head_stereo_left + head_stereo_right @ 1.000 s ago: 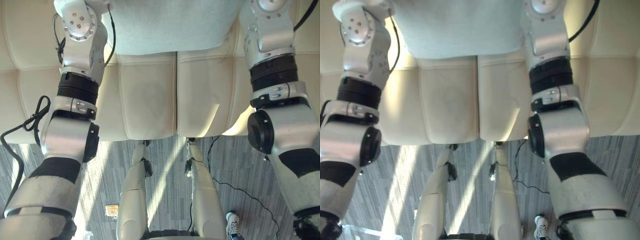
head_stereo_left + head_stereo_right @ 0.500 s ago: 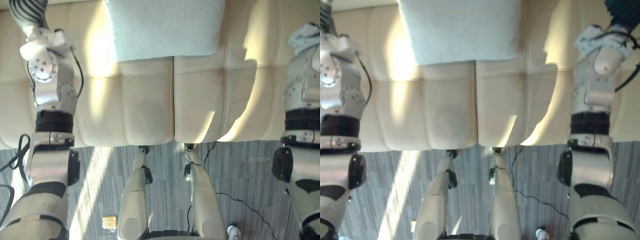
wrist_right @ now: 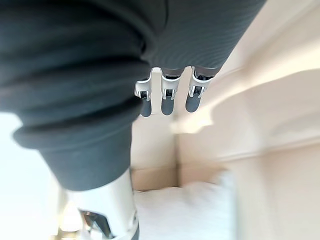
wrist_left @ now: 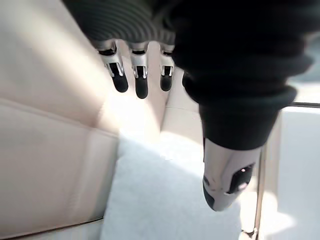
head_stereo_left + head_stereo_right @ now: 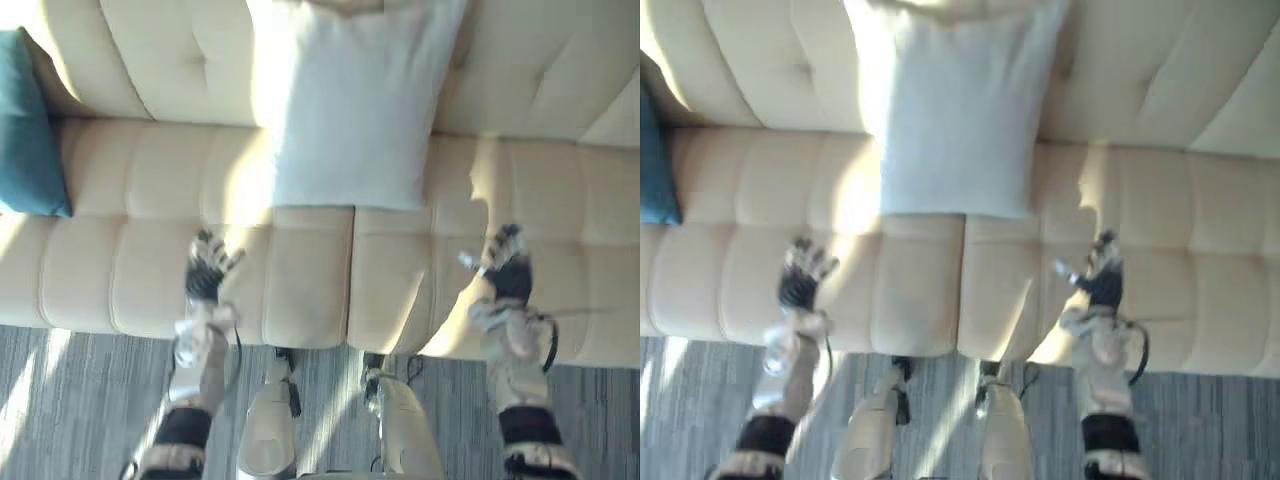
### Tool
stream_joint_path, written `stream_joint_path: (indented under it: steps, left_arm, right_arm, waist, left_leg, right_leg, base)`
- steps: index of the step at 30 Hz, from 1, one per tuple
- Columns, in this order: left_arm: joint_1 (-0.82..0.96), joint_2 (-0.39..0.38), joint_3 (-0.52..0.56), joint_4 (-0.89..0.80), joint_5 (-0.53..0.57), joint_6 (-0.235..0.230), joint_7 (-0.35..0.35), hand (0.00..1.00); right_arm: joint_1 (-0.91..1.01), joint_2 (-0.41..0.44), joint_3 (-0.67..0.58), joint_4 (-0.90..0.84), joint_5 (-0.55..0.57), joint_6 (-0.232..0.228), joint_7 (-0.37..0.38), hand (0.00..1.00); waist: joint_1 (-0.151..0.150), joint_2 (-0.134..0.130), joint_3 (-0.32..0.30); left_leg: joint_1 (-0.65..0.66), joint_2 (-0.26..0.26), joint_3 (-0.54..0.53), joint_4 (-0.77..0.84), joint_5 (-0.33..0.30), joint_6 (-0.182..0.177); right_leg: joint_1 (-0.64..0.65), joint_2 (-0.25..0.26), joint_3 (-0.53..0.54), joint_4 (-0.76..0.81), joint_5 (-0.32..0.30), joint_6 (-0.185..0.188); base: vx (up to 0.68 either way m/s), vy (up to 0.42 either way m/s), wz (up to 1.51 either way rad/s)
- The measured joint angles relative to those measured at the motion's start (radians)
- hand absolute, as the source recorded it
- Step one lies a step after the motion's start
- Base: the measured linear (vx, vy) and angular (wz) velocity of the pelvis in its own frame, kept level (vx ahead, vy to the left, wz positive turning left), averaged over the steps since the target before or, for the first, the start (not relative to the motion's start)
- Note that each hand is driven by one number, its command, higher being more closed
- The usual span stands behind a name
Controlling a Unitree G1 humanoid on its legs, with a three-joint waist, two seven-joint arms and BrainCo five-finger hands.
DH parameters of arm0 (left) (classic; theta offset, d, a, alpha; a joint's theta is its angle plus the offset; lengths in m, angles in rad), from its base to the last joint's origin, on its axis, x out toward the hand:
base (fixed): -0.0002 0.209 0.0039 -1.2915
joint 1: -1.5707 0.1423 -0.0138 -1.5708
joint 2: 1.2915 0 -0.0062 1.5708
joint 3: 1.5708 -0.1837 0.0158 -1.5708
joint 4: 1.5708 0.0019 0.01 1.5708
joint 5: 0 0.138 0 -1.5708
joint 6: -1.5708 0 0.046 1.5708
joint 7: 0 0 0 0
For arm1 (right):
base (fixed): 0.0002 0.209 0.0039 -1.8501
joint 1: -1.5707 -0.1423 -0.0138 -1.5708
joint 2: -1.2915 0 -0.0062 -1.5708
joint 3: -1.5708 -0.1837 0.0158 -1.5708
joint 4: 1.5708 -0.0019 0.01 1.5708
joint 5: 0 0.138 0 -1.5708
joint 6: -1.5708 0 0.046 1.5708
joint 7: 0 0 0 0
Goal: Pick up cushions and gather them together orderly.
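Note:
A pale light-blue cushion (image 5: 352, 110) leans upright against the backrest at the middle of the cream sofa (image 5: 110, 270); it also shows in the left wrist view as the cushion (image 4: 165, 200) and in the right wrist view as the cushion (image 3: 190, 212). A teal cushion (image 5: 25, 125) stands at the sofa's far left end. My left hand (image 5: 205, 272) is open over the seat, below and left of the pale cushion. My right hand (image 5: 508, 268) is open over the seat, below and right of it. Both hands hold nothing and are apart from the cushion.
The sofa's front edge (image 5: 320, 340) runs across the view, with grey striped carpet (image 5: 60, 400) below it. Bare seat lies between the teal cushion and the pale one, and to the right of the pale one.
The camera has tilted up, bringing the backrest and teal cushion into view. Both arms have drawn back from the pale cushion, and the hands now hover over the seat's front.

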Motion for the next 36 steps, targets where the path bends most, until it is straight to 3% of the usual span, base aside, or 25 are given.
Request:
stream_joint_path:
  steps: [4, 9, 15, 21, 24, 25, 26, 27, 29, 31, 32, 33, 34, 36]
  left_arm:
    - [0.091, -0.036, 0.016, 0.243, 0.113, 0.033, -0.020, 0.00]
    - [0.110, -0.047, 0.082, 0.503, 0.253, 0.076, -0.023, 0.00]
    - [0.106, -0.042, 0.123, 0.557, 0.323, 0.089, -0.002, 0.00]
    - [0.079, -0.047, 0.136, 0.574, 0.323, 0.092, 0.011, 0.00]
    - [0.033, -0.054, 0.128, 0.570, 0.323, 0.093, 0.019, 0.00]
    - [0.024, -0.064, 0.131, 0.562, 0.323, 0.094, 0.020, 0.00]
    - [0.018, -0.079, 0.138, 0.549, 0.323, 0.094, 0.022, 0.00]
    - [0.019, -0.080, 0.137, 0.537, 0.323, 0.094, 0.025, 0.00]
    - [0.019, -0.079, 0.138, 0.510, 0.322, 0.096, 0.031, 0.00]
    - [0.022, -0.078, 0.140, 0.494, 0.321, 0.098, 0.035, 0.00]
    - [0.015, -0.099, 0.168, 0.493, 0.319, 0.107, 0.039, 0.00]
    - [0.014, -0.110, 0.169, 0.494, 0.318, 0.108, 0.040, 0.00]
    - [0.029, -0.133, 0.169, 0.478, 0.315, 0.106, 0.042, 0.00]
    - [0.017, -0.123, 0.167, 0.455, 0.295, 0.104, 0.051, 0.00]
  right_arm:
    - [0.083, 0.055, -0.001, 0.214, -0.017, 0.019, 0.021, 0.00]
    - [0.101, 0.079, -0.004, 0.450, -0.078, 0.055, 0.038, 0.00]
    - [0.105, 0.100, -0.031, 0.539, -0.078, 0.073, 0.039, 0.00]
    - [0.051, 0.110, -0.034, 0.540, -0.077, 0.079, 0.035, 0.00]
    - [0.032, 0.124, -0.019, 0.530, -0.078, 0.084, 0.024, 0.00]
    - [0.030, 0.129, -0.014, 0.525, -0.078, 0.086, 0.018, 0.00]
    - [0.027, 0.141, -0.004, 0.507, -0.079, 0.092, 0.014, 0.00]
    - [0.040, 0.151, 0.002, 0.495, -0.079, 0.094, 0.014, 0.00]
    - [0.046, 0.158, 0.007, 0.495, -0.079, 0.096, 0.014, 0.00]
    - [0.043, 0.158, 0.007, 0.494, -0.079, 0.097, 0.012, 0.00]
    - [0.012, 0.149, 0.004, 0.491, -0.079, 0.096, 0.008, 0.00]
    - [0.011, 0.145, 0.004, 0.491, -0.079, 0.096, 0.006, 0.00]
    - [0.013, 0.132, 0.002, 0.485, -0.079, 0.096, -0.006, 0.00]
    - [0.010, 0.144, 0.004, 0.483, -0.079, 0.097, -0.017, 0.00]
  waist:
    - [0.000, 0.003, -0.091]
    - [-0.001, -0.008, -0.125]
    - [-0.004, -0.008, -0.145]
    - [0.013, -0.021, -0.139]
    - [0.015, -0.035, -0.111]
    - [0.022, -0.022, -0.104]
    - [0.022, -0.015, -0.094]
    - [0.021, -0.020, -0.095]
    - [0.026, -0.050, -0.106]
    - [0.030, -0.075, -0.119]
    - [0.042, -0.044, -0.108]
    - [0.047, -0.036, -0.109]
    - [0.072, -0.023, -0.119]
    - [0.086, -0.057, -0.112]
  left_leg:
    - [0.098, 0.000, -0.002, -0.034, -0.021, 0.000]
    - [0.189, -0.020, 0.002, -0.088, -0.024, 0.001]
    - [0.243, -0.046, 0.007, -0.089, -0.037, 0.012]
    - [0.226, -0.042, 0.070, -0.082, -0.042, 0.017]
    - [0.160, -0.013, 0.092, 0.031, -0.092, 0.039]
    - [0.134, 0.020, 0.093, 0.060, -0.111, 0.061]
    - [0.115, 0.035, 0.088, 0.085, -0.114, 0.065]
    - [0.102, 0.039, 0.082, 0.102, -0.114, 0.065]
    - [0.066, 0.031, 0.055, 0.159, -0.114, 0.066]
    - [0.024, 0.026, 0.051, 0.208, -0.108, 0.058]
    - [-0.008, 0.047, 0.058, 0.234, -0.100, 0.049]
    - [-0.013, 0.057, 0.058, 0.227, -0.097, 0.053]
    - [-0.021, 0.073, 0.072, 0.209, -0.061, 0.037]
    - [-0.058, 0.055, 0.086, 0.238, -0.048, 0.033]
  right_leg:
    - [0.120, 0.013, -0.003, -0.102, 0.013, 0.022]
    - [0.226, 0.011, -0.003, -0.195, 0.044, 0.038]
    - [0.297, -0.008, 0.011, -0.231, 0.063, 0.047]
    - [0.245, -0.007, 0.068, -0.213, 0.101, 0.060]
    - [0.178, -0.005, 0.050, -0.130, 0.133, 0.062]
    - [0.167, 0.002, 0.047, -0.112, 0.141, 0.059]
    - [0.121, -0.011, 0.003, 0.081, 0.061, 0.025]
    - [0.100, -0.033, -0.014, 0.239, 0.003, 0.022]
    - [0.118, -0.088, -0.017, 0.458, -0.025, 0.046]
    - [0.139, -0.111, -0.002, 0.486, -0.030, 0.066]
    - [0.123, -0.075, -0.013, 0.452, -0.037, 0.083]
    - [0.134, -0.059, -0.012, 0.425, -0.052, 0.097]
    - [0.177, -0.053, -0.006, 0.400, -0.128, 0.118]
    - [0.208, -0.067, -0.024, 0.318, -0.229, 0.097]
  base:
    - [0.06, 0.023, -0.04]
    - [0.07, 0.049, -0.01]
    - [0.08, 0.038, -0.01]
    - [-0.01, 0.018, -0.29]
    - [-0.12, 0.024, -0.20]
    - [-0.17, 0.022, -0.10]
    - [-0.12, 0.007, 0.01]
    - [-0.10, -0.040, 0.19]
    - [-0.05, -0.105, 0.31]
    - [-0.10, -0.125, 0.11]
    - [-0.16, -0.090, -0.08]
    - [-0.20, -0.128, -0.10]
    - [-0.11, -0.121, -0.03]
    - [-0.16, -0.251, -0.09]
